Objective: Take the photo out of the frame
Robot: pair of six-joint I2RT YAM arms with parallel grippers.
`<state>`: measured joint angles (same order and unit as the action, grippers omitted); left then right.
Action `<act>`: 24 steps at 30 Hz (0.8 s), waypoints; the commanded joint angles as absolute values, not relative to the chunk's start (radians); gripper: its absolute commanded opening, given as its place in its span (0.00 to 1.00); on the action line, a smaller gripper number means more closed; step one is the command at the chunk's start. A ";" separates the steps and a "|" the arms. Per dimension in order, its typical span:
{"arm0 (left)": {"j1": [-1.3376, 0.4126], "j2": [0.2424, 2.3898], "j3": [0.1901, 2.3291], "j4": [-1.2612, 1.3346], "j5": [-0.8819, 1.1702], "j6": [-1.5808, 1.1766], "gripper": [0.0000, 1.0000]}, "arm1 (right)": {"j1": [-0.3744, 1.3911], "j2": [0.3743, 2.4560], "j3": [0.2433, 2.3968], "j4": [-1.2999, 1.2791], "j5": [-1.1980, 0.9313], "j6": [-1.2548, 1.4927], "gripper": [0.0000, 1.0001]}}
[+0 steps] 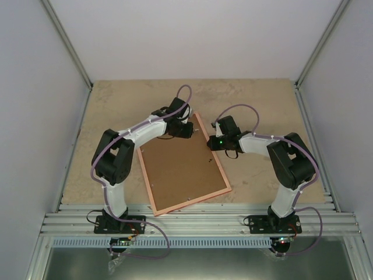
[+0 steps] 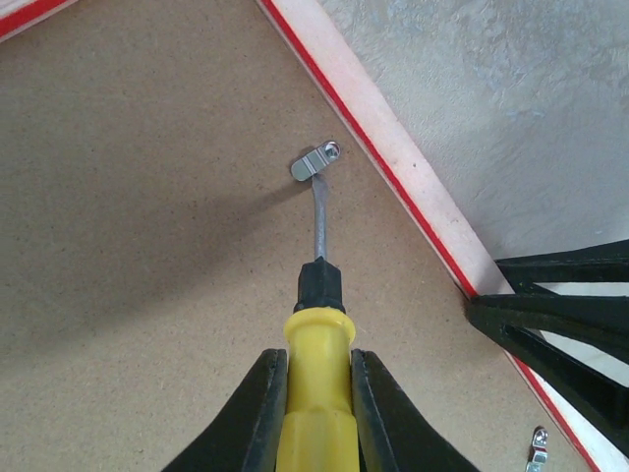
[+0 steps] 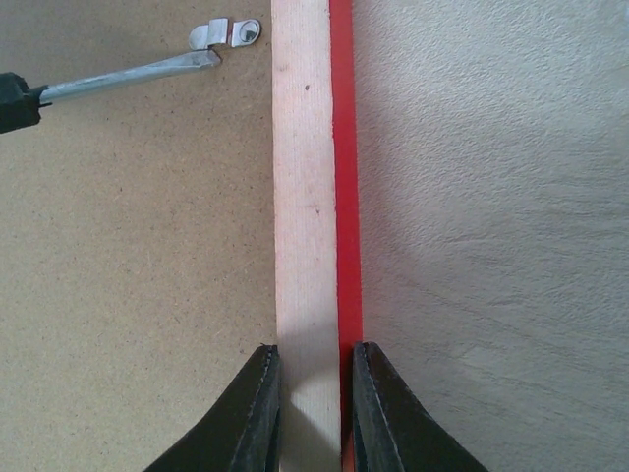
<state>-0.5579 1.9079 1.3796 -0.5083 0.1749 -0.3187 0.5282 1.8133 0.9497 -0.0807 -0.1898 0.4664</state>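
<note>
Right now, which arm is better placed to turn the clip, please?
Probably left: the left claw holds the screwdriver, tip at the clip; the right claw pinches the frame by its rim.

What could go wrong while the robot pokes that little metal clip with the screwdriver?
1. The screwdriver, held by the left end effector, has its thin tip right at the small metal clip. It might slip off and scratch the brown backing board.
2. The right end effector pinches only the thin rim of the frame. A hard push on the clip might make the frame slide or twist.
</note>
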 commanded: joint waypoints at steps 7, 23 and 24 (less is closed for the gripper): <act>-0.548 1.807 1.323 -0.552 0.180 -0.356 0.00 | 0.523 1.813 0.916 -0.144 -0.167 0.533 0.03; -0.498 1.601 1.157 -0.473 0.165 -0.424 0.00 | 0.385 1.673 0.784 -0.143 -0.058 0.763 0.01; -0.496 1.592 1.150 -0.471 0.162 -0.427 0.00 | 0.378 1.663 0.771 -0.147 -0.049 0.785 0.01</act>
<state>-0.5060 1.6363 1.1793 -0.5053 0.1761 -0.4015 0.4099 1.6962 0.8249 -0.0883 -0.1123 0.6521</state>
